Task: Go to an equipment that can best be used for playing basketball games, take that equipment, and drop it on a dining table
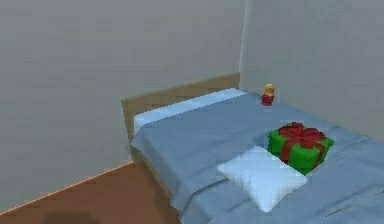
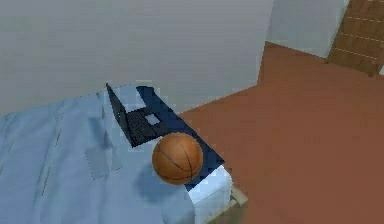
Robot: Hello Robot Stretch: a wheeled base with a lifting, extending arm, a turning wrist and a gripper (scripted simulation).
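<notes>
An orange basketball (image 2: 179, 157) sits near the corner of a bed with a light blue cover (image 2: 60, 160), low in the arm side view. Just behind the ball an open dark laptop (image 2: 135, 115) stands on the same bed.
The forward view looks along a blue bed (image 1: 200, 145) with a wooden headboard (image 1: 160, 102). On it lie a white pillow (image 1: 265, 175), a green gift box with a red ribbon (image 1: 299, 146) and a small red and yellow object (image 1: 268, 95). Brown floor (image 2: 300, 130) spreads across the arm side view's right.
</notes>
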